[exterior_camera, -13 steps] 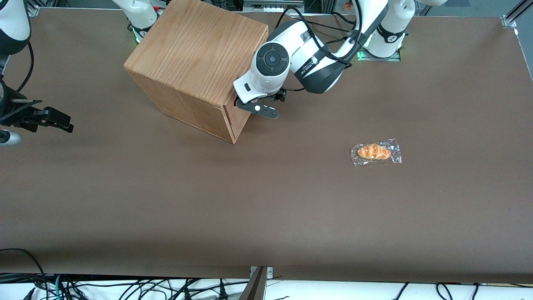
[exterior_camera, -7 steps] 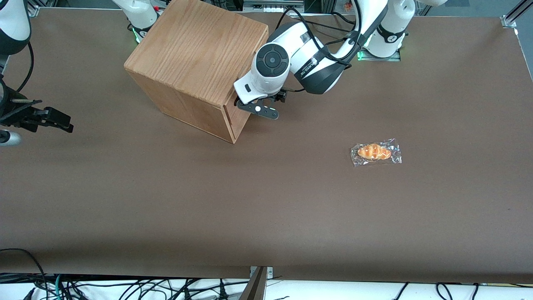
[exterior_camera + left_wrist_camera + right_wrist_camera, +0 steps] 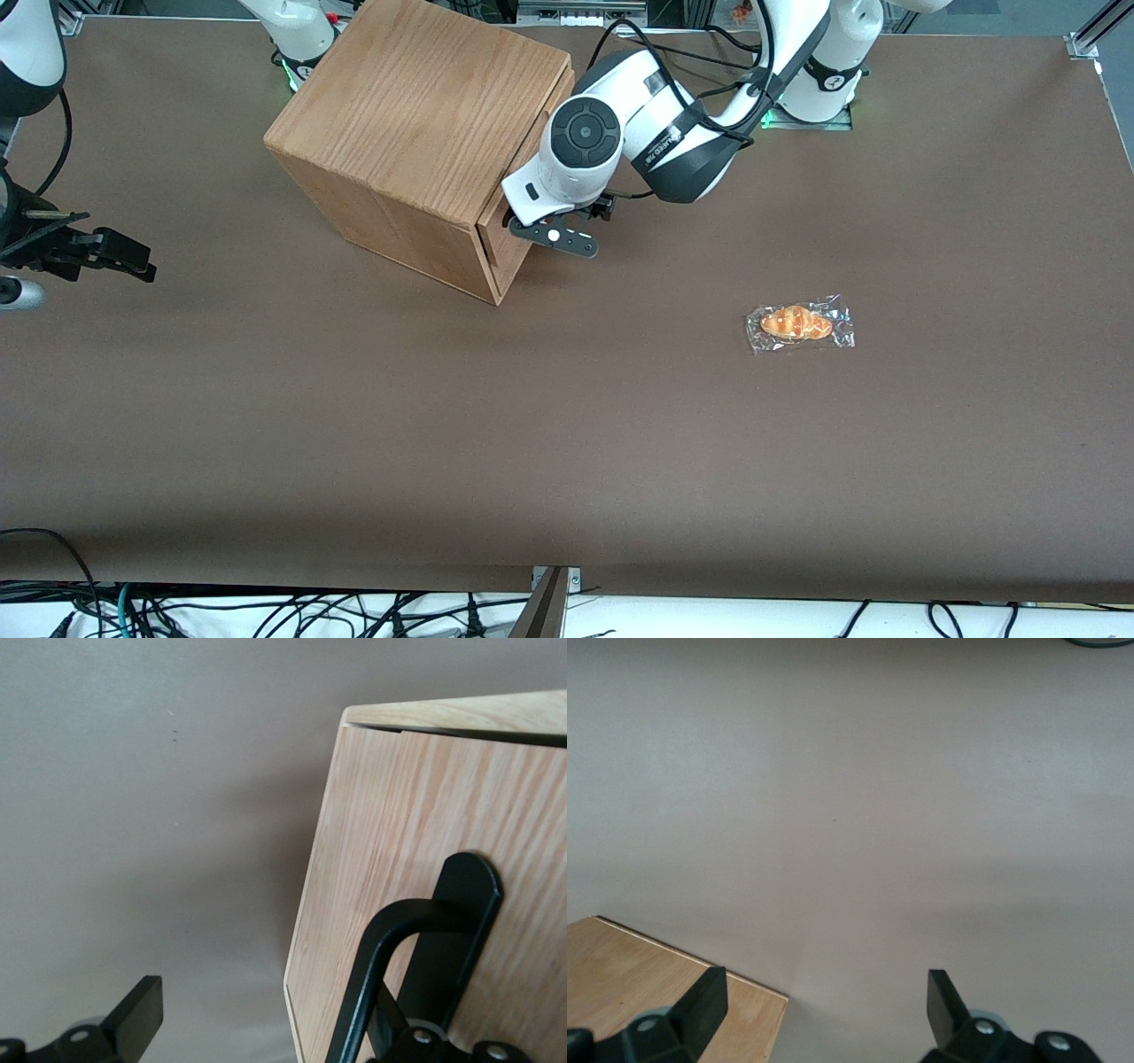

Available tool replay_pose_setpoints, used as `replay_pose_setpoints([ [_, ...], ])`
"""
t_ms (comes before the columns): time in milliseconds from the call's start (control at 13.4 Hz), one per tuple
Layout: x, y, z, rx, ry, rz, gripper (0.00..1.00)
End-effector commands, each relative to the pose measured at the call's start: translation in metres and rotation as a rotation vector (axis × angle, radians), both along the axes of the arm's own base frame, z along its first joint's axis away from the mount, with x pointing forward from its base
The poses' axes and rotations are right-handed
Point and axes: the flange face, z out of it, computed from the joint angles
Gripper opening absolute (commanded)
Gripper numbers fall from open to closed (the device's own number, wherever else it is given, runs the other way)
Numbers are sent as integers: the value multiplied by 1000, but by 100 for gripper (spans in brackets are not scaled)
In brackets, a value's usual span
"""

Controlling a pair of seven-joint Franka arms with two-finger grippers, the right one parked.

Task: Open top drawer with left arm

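The top drawer (image 3: 499,237) sits in the oak casing (image 3: 416,115), and its front panel stands a narrow gap out from the casing edge. In the left wrist view the panel (image 3: 416,842) is light oak with a thin black bar handle (image 3: 376,970). My left arm's gripper (image 3: 524,223) is pressed close to the drawer front at the handle. It is open: one finger (image 3: 135,1020) hangs over bare table beside the panel, and the other is tucked at the handle bar, mostly hidden by it. The gripper (image 3: 266,1023) straddles the panel's edge.
A wrapped bread roll (image 3: 800,323) lies on the brown table, nearer the front camera than the casing and toward the working arm's end. A corner of the oak casing (image 3: 656,983) shows in the right wrist view.
The drawer front has come a little way out of the casing, opening a thin dark gap. My gripper and wrist have shifted slightly away from the casing with it.
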Motion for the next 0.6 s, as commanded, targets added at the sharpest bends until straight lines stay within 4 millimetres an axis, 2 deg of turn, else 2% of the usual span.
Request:
replay_pose_setpoints([
  [0, 8, 20, 10, 41, -27, -11, 100],
  [521, 16, 32, 11, 49, -24, 5, 100],
])
